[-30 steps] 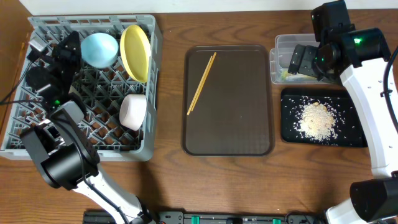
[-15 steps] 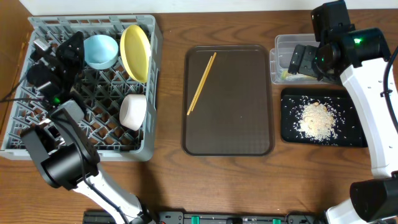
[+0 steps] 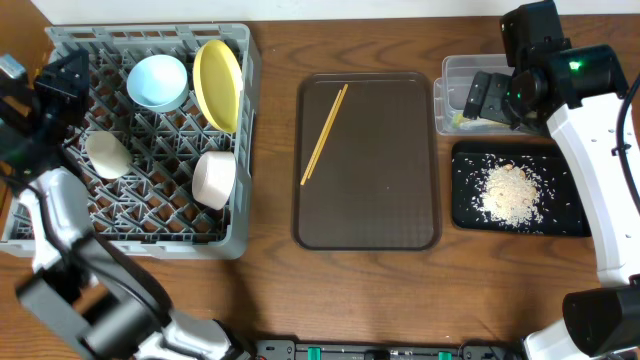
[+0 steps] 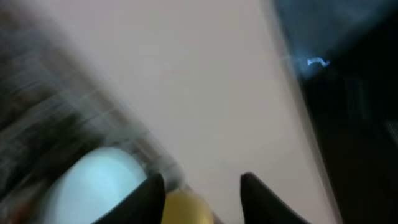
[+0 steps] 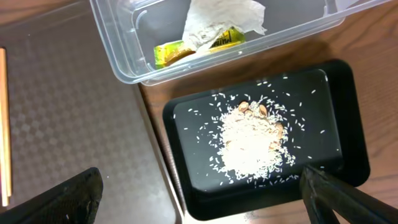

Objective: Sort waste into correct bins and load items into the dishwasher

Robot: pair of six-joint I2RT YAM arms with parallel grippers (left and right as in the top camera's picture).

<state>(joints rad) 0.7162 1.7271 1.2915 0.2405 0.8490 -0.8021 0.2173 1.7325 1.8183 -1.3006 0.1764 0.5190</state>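
Observation:
The grey dishwasher rack (image 3: 60,215) holds the light blue bowl (image 3: 157,82), the yellow plate (image 3: 218,85) on edge, the white bowl (image 3: 213,178) and the cream cup (image 3: 106,155). My left gripper (image 3: 68,80) hangs over the rack's left edge, open and empty. Its wrist view is blurred, with the blue bowl (image 4: 93,186) and yellow plate (image 4: 186,213) beyond the gripper (image 4: 202,196). My right gripper (image 3: 490,97) is wide open over the clear tub (image 3: 455,70), which holds the white paper (image 5: 217,22) and green wrapper (image 5: 180,50). Rice scraps (image 5: 249,143) lie in the black tray (image 5: 186,199). Chopsticks (image 3: 325,133) lie on the brown tray (image 3: 370,215).
The brown serving tray sits mid-table between the rack and the two bins. The black tray (image 3: 570,215) lies just in front of the clear tub, at the table's right. Bare wood runs along the front edge.
My left gripper has opened and drawn back to the left, off the light blue bowl, which now rests in the rack. The cream cup has come into view. The right arm has not moved.

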